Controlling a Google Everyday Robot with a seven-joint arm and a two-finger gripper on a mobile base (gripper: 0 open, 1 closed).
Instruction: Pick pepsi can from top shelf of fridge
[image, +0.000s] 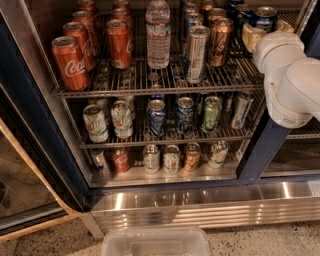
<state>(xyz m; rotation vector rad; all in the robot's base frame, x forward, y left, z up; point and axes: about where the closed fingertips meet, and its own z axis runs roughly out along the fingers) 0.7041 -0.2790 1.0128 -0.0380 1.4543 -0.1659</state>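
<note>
Looking at the one camera view, the pepsi can (263, 19) sits at the far right of the top shelf (167, 76) in the fridge (257, 150), toward the back, with only its silver lid and upper blue wall showing. The gripper (248, 34) is up at that same corner, with its fingers on both sides of the can, holding it. It's closed around the can, though the white arm (290, 75) covers a lot. My guess is it's a full can, so it has some heft for its size, and it's rigid enough but thin-walled, so it'll dent if crushed. It's probably slick too if it's cold and sweaty. It's best held around the mid body from the side, not by the rim. It's a tight spot. There's a bronze can (220, 42) near on the left, a tall slim silver can (196, 52) beyond that, darker cans (235, 7) behind, and the fridge's side wall close on the right. The water bottle (158, 35) and Coke cans (70, 62) are well apart, so no worries there. The wire rods could snag the base, so lift it before pulling out.
</note>
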